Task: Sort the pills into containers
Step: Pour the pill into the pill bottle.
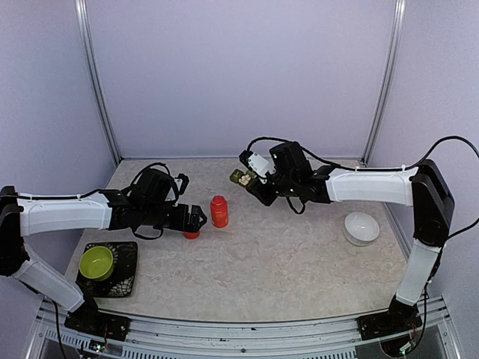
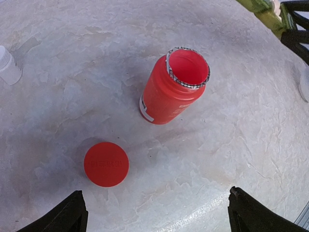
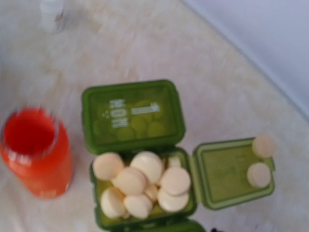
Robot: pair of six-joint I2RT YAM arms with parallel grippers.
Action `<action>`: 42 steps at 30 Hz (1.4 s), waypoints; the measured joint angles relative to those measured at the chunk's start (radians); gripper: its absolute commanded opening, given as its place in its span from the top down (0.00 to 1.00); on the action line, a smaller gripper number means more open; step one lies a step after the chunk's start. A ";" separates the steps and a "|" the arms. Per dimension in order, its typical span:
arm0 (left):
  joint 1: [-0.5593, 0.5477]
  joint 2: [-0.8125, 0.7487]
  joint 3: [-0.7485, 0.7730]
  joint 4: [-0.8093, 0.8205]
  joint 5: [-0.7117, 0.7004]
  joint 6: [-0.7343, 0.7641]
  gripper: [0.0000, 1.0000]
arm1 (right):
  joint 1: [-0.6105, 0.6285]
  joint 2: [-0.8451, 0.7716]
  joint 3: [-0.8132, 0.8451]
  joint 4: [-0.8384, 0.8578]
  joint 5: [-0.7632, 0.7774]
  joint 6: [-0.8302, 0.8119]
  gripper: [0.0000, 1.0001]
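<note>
Table (image 1: 284, 262): one pill box (image 3: 133, 116), two bottles (image 2: 169, 89)

right wrist view: blurred throughout | dark green plastic pill box (image 3: 140, 159): near edge cut off at frame bottom | small white plastic bottle (image 3: 52, 14): blurred, cropped at top | left gripper (image 2: 154, 193): only black fingertips (image 2: 65, 217) show, cropped at bottom edge | whitish round pills (image 3: 129, 181): too small to tell from above

A: What encloses the space?
B: Plain pale lavender walls (image 1: 239, 75) on three sides, joined by thin silver metal corner posts (image 1: 97, 82).
A: And underneath?
B: A beige, marbled stone-look counter (image 1: 284, 262), evenly lit, with soft shadows.
</note>
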 measured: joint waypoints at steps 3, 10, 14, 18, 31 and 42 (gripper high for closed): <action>0.000 0.000 0.000 0.000 0.000 0.000 0.01 | 0.000 0.028 0.063 -0.015 0.013 0.004 0.78; -0.002 0.000 0.000 0.000 0.000 0.000 0.01 | 0.013 0.107 0.146 -0.061 0.052 0.001 0.78; -0.002 0.000 0.000 0.000 0.000 0.000 0.01 | 0.035 0.135 0.154 -0.084 0.073 -0.003 0.78; -0.002 0.000 0.000 0.000 0.000 0.000 0.01 | 0.061 0.163 0.182 -0.094 0.089 -0.008 0.78; -0.002 0.000 0.000 0.001 0.000 0.000 0.01 | 0.109 0.202 0.249 -0.110 0.145 -0.034 0.77; -0.003 0.000 -0.013 0.001 0.000 0.000 0.01 | 0.139 0.256 0.291 -0.133 0.194 -0.068 0.77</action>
